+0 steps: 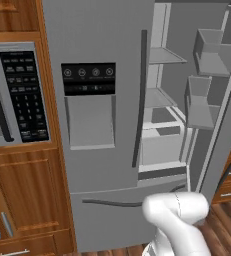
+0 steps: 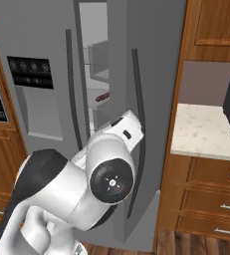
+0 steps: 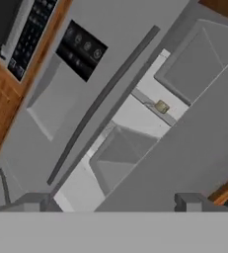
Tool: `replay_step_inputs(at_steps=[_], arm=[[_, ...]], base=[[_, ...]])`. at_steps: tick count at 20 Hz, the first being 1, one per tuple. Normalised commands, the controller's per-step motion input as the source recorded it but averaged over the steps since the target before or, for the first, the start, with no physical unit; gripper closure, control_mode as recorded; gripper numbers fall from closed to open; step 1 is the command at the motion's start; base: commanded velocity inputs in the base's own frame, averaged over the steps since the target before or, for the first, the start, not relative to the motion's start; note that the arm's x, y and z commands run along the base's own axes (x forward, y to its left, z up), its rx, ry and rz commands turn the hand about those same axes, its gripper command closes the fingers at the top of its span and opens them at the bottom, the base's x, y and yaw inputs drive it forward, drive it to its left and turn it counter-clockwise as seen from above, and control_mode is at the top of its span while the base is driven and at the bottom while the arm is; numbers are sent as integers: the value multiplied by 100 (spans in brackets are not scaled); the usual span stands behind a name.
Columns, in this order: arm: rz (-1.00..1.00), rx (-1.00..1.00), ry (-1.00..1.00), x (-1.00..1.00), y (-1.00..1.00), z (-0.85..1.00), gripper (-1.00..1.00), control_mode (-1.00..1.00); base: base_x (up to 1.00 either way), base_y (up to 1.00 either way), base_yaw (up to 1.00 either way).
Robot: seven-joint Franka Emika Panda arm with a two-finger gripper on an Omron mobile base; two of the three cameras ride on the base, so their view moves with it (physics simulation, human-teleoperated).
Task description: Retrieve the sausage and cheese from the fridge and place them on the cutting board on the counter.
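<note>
One fridge point(image 1: 102, 150) door ajar, released gripper point(image 3: 113, 202) facing cheese point(image 3: 161, 106) on shelf.

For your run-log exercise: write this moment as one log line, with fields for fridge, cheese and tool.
fridge: right door open, left shut | cheese: on a fridge shelf, untouched | tool: open, empty, outside the fridge

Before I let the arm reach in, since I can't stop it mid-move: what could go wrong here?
1. The fridge right door stands only partly open, so the arm may clip its bins.
2. The cheese looks small and far back; the open gripper may nudge it away.
3. The sausage is barely visible through the gap.
</note>
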Motion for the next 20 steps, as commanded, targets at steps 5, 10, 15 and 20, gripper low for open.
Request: replay_step_inputs(at_steps=[5, 10, 15, 20], arm=[[-39, -13, 1, 8, 95, 0, -100, -100], [-10, -15, 0, 0, 63, -1, -100, -100], [2, -17, 1, 16, 52, -4, -100, -100], [-18, -23, 0, 22, 56, -8, -100, -100]], base=[[0, 0, 0], [0, 0, 0], [0, 0, 0], [0, 0, 0]])
